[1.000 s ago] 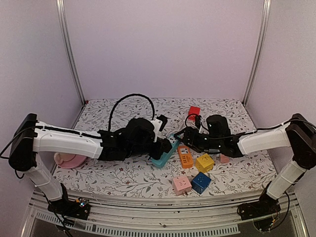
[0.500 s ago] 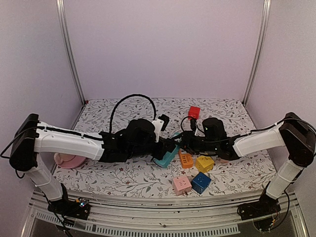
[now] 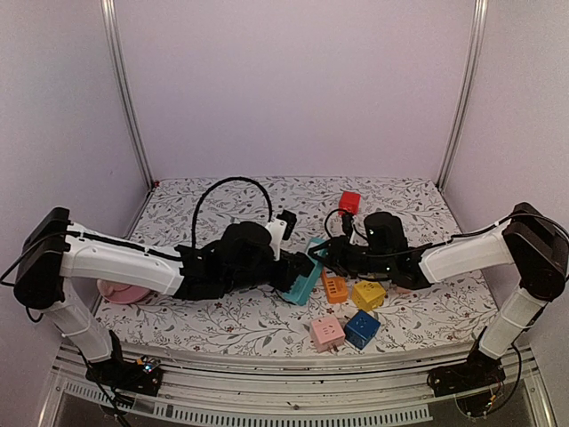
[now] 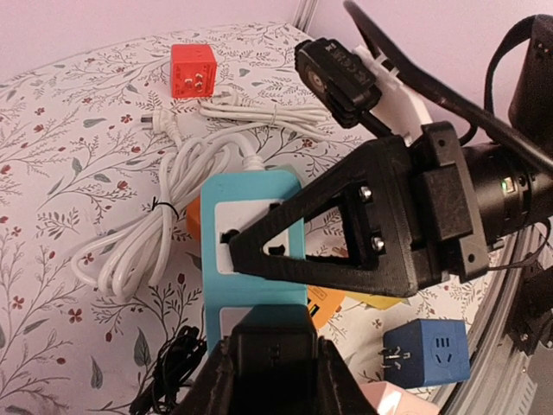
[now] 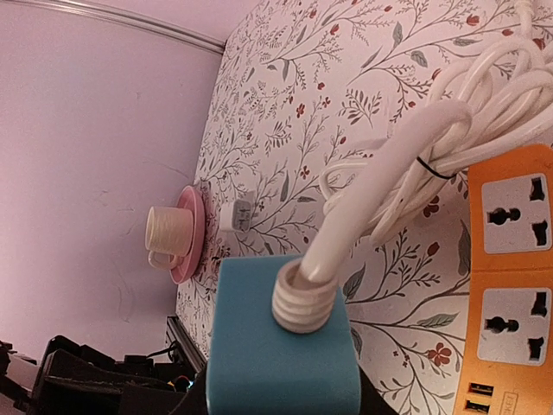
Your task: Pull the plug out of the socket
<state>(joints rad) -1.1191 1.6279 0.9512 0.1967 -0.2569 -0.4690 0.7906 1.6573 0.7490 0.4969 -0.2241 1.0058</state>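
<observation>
We find the teal power strip [image 4: 255, 190] lying slantwise near the middle of the tabletop [image 3: 222, 320], a little toward the right edge, with both arms reaching in to meet over it. The left fingers [image 4: 218, 387] are clamped on the black plug [image 4: 272, 354], which sits against the strip's face at the end closer to the near edge. In the left wrist view the plug fills the gap between them. We cannot tell whether its pins are fully seated.

The right fingers [image 4: 389, 225] come in from the right edge and take the strip toward its other end, where the white cable [image 4: 164, 220] leaves it. In the right wrist view the teal body fills the narrow space between them, so we judge them closed tight on it. From the left wrist, one black finger lies across the socket face.

The white cable lies coiled just beside the strip. An orange power strip [image 3: 334, 287] rests just beside the teal one on the side toward the right edge, with a yellow cube [image 3: 368, 293] next to it. A pink cube [image 3: 327, 333] and a blue cube [image 3: 362, 328] stand side by side nearer the near edge. A red cube [image 3: 349, 201] sits close to the far edge, and a pink saucer [image 3: 120, 290] carrying a cup [image 5: 168, 232] is by the left edge.
</observation>
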